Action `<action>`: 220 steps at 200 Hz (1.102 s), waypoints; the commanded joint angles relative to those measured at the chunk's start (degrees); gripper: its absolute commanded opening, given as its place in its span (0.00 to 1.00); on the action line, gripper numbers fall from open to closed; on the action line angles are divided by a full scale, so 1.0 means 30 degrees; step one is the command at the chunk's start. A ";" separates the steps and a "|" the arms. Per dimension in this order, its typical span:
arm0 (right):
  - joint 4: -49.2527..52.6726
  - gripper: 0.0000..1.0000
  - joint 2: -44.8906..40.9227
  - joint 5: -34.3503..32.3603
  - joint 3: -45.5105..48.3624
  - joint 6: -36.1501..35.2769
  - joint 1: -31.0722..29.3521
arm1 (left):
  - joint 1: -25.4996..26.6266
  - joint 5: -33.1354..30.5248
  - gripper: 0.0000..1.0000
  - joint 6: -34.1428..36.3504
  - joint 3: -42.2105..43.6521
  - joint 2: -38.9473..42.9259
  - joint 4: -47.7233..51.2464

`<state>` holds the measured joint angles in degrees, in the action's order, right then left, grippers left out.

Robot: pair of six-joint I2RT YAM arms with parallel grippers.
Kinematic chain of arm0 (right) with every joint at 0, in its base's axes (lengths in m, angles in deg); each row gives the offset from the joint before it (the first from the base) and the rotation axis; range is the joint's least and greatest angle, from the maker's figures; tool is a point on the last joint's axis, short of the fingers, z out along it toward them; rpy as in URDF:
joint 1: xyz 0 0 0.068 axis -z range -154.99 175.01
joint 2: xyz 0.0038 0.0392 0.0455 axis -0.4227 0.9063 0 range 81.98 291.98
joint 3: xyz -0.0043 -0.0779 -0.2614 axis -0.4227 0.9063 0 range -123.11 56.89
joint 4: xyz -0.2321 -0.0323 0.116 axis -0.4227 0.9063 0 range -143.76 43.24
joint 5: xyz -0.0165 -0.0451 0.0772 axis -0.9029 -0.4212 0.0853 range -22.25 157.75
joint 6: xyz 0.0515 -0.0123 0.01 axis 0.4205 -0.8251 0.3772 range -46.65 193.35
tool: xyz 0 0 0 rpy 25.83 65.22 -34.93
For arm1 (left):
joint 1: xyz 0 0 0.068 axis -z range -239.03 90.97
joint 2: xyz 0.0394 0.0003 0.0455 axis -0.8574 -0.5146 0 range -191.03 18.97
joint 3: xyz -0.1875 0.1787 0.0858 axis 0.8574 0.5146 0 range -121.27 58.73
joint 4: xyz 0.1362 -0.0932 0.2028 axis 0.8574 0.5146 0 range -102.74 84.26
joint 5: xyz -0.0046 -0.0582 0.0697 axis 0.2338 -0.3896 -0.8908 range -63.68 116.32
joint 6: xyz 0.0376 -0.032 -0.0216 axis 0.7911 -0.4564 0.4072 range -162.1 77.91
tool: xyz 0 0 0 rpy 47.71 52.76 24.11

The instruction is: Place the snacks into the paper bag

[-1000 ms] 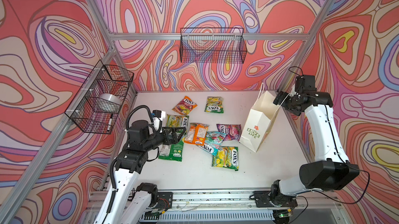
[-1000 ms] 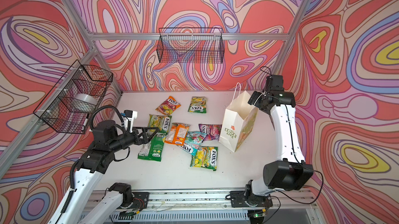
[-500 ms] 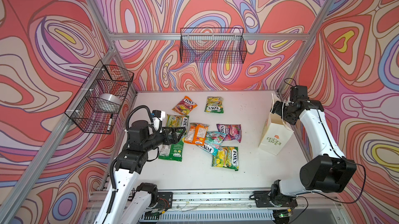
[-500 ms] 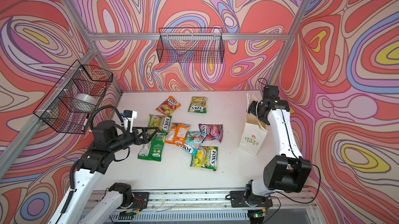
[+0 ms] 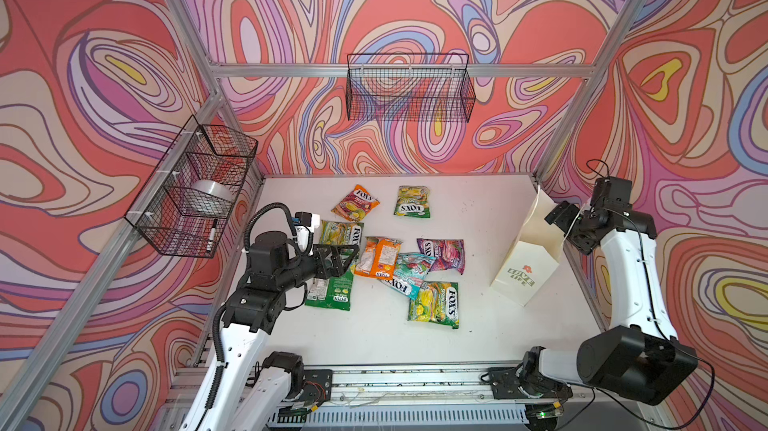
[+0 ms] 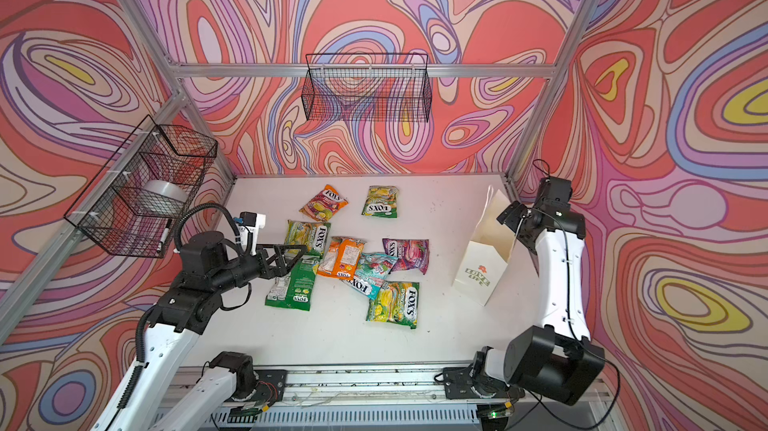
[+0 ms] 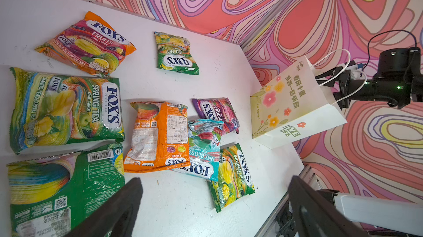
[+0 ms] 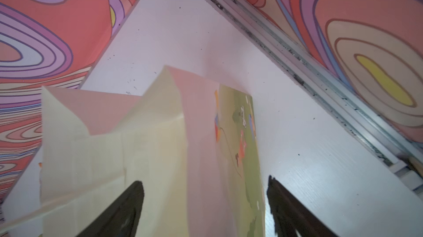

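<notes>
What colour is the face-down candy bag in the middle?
The candy bag is orange, clearest in the left wrist view.

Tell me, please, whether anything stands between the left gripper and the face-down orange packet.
Nothing visible does. The left gripper hovers open right beside the orange packet, above the edge of the green packet, with only air between the gripper and the orange packet.

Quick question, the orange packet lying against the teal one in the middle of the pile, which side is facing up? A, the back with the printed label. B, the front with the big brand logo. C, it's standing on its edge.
A: in the left wrist view the orange packet lies flat beside the teal packet, showing a block of small print and a square code rather than a large logo.
</notes>
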<state>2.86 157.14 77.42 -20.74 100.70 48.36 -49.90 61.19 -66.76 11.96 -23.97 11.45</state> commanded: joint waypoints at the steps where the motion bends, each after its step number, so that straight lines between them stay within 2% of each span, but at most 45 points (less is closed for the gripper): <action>1: -0.2173 0.88 -0.0950 0.4672 0.1297 0.1290 0.1082 | 0.0232 0.0201 1.00 -0.0084 0.0196 0.0014 -0.0416; 23: -0.3291 0.86 -0.1364 0.7051 0.2556 0.2478 0.2267 | 0.0382 0.0147 1.00 -0.0022 0.0193 0.0129 -0.0382; 62: -0.2570 0.78 -0.2612 0.5230 0.3055 0.2922 0.2703 | 0.0560 0.0013 1.00 0.0031 0.0151 0.0367 -0.0284; 89: -0.3380 0.79 -0.3489 0.6696 0.3610 0.3398 0.2704 | 0.0671 0.0034 1.00 0.0070 0.0171 0.0454 -0.0298; 113: -0.2949 0.79 -0.3963 0.6922 0.3785 0.4019 0.3278 | 0.0876 0.0001 1.00 0.0048 0.0145 0.0455 -0.0297; 159: -0.0735 0.79 -0.4879 0.4262 0.2734 0.4577 0.3742 | 0.1260 -0.0097 1.00 0.0139 0.0093 0.0795 -0.0169; 187: 0.0770 0.80 -0.5047 0.1794 0.2412 0.4836 0.3751 | 0.1554 -0.0196 1.00 0.0238 0.0052 0.1051 -0.0063; 207: -0.1193 0.79 -0.5661 0.3644 0.4410 0.5034 0.3758 | 0.1700 -0.0383 1.00 0.0282 0.0055 0.1186 0.0024; 220: -0.2562 0.71 -0.5883 0.4585 0.5566 0.5344 0.3756 | 0.1814 -0.0407 1.00 0.0334 0.0026 0.1189 0.0072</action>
<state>0.00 141.16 88.13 -9.75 114.93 59.33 -45.14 60.69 -66.69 12.01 -20.98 11.49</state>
